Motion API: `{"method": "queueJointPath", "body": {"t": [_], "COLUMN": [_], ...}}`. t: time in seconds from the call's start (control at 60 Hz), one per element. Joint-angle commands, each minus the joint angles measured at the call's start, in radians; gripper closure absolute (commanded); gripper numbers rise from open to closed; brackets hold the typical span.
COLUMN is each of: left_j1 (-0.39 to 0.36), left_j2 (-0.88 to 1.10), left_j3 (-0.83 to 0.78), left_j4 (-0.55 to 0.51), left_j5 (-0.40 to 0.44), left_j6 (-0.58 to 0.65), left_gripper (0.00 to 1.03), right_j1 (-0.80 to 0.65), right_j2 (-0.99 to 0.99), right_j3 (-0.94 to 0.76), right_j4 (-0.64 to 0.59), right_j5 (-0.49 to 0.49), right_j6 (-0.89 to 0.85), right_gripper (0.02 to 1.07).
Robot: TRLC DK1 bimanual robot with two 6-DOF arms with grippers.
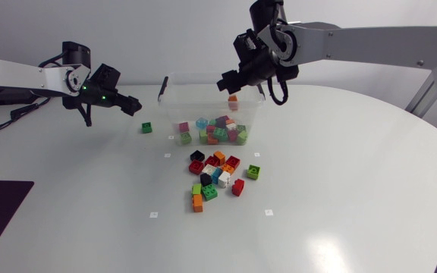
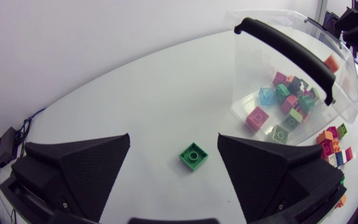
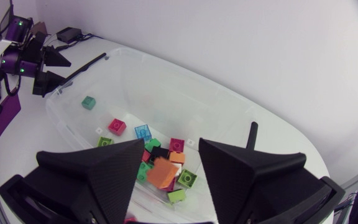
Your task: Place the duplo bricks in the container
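Three lots of bricks: a heap (image 1: 215,130) inside the container (image 1: 174,95), a loose pile (image 1: 215,178) on the table (image 1: 340,197) just in front of it, and one green brick (image 2: 193,155) alone near the container's left end.
Airborne: an orange brick (image 3: 162,173) shows just under my right gripper (image 1: 230,82), over the container's inside, touching neither finger. I judge it let go and dropping in.
Tub: clear walls, upright, a black handle (image 2: 291,46) at each end, standing at the far middle of the table.
Right arm: gripper above the container's right end, fingers spread wide, nothing clamped.
Left arm: left gripper (image 2: 174,143) held over the table, fingers wide apart. The green brick lies on the table between them, nearer one finger than the other and touched by neither.
Handling: hard moulded plastic, so I expect light, stiff and not fragile. The side walls are smooth and could slip under a skewed squeeze.
Where to hold: across two opposite flat sides, fingers square to them, low enough to catch the body rather than the studs. A corner-to-corner grip would likely twist the brick out.
Pile note: bricks there touch one another, so the fingers may shove neighbours. I would take outliers first.
Progress: my estimate is roughly half in.
Next for left arm: centre over the green brick, descend, close.
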Motion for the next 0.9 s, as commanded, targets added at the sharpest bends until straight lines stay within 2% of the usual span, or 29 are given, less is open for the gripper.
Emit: {"method": "queueJointPath", "body": {"t": [0.0, 0.267, 0.533, 0.883], "left_j1": [0.024, 0.027, 0.019, 0.024], "left_j2": [0.065, 0.171, 0.228, 0.315], "left_j3": [0.069, 0.183, 0.242, 0.373], "left_j4": [-0.02, -0.13, -0.198, -0.377], "left_j5": [0.025, 0.091, 0.139, 0.172], "left_j6": [0.038, 0.176, 0.282, 0.461], "left_gripper": [0.05, 0.06, 0.06, 0.06], "right_j1": [0.006, 0.007, -0.007, -0.05], "right_j2": [0.014, -0.053, -0.135, -0.243], "right_j3": [0.02, -0.043, -0.155, -0.302], "right_j4": [-0.012, -0.01, 0.019, 0.057], "right_j5": [0.008, 0.007, -0.004, -0.047], "right_j6": [0.014, 0.005, -0.012, -0.035], "right_gripper": [0.18, 0.12, 0.11, 0.11]}}
